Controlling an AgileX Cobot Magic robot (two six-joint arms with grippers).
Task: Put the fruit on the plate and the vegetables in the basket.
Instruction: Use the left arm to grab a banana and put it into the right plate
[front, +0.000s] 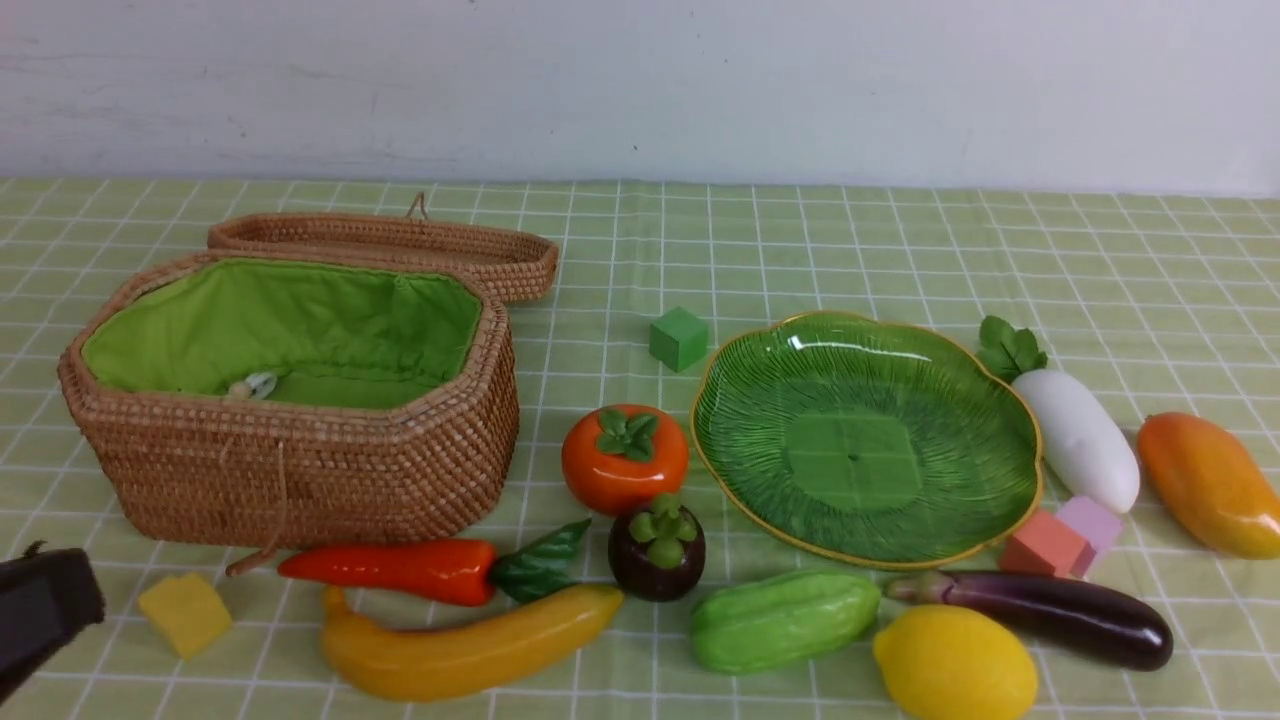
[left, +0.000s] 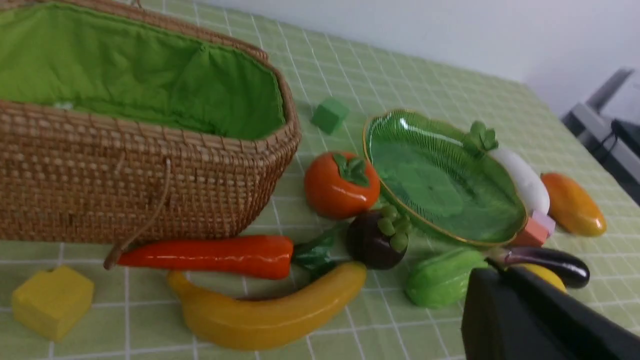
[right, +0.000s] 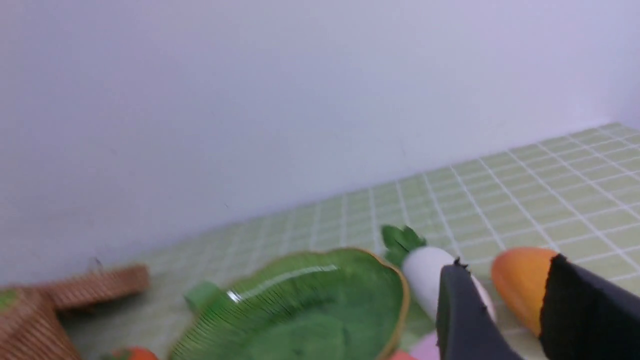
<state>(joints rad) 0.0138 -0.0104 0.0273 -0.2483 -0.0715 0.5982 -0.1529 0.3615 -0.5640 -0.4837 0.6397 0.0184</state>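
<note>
Sizing this up, nothing's sorted yet: the wide green ribbed leaf-shaped plate with the gold rim (front: 860, 450) is bare, and all the fruit and veg I can see is loose on the green-checked worktop (front: 800, 240).

Your left jaws are pressed together with nothing in them, poking in at the lower left corner of the front frame. The closest task thing to them is the glossy red toy chili with the green stem (front: 400, 570). It lies just below the big brown wicker basket with the green lining (front: 300, 480), with its long axis running left to right across the frame and its stem end pointing right. The small yellow foam block (front: 185, 612) sits between the jaws and the chili, so skip that. I'd say open up, pinch across the chili's narrow width, then it's a short hop up into the basket.

Your right jaws are out of the front frame. In the right wrist shot they're spread and hold nothing, with the orange-yellow mango (front: 1210, 485) showing through the gap. It's at the far right edge of the front frame, so that one's the right arm's.
</note>
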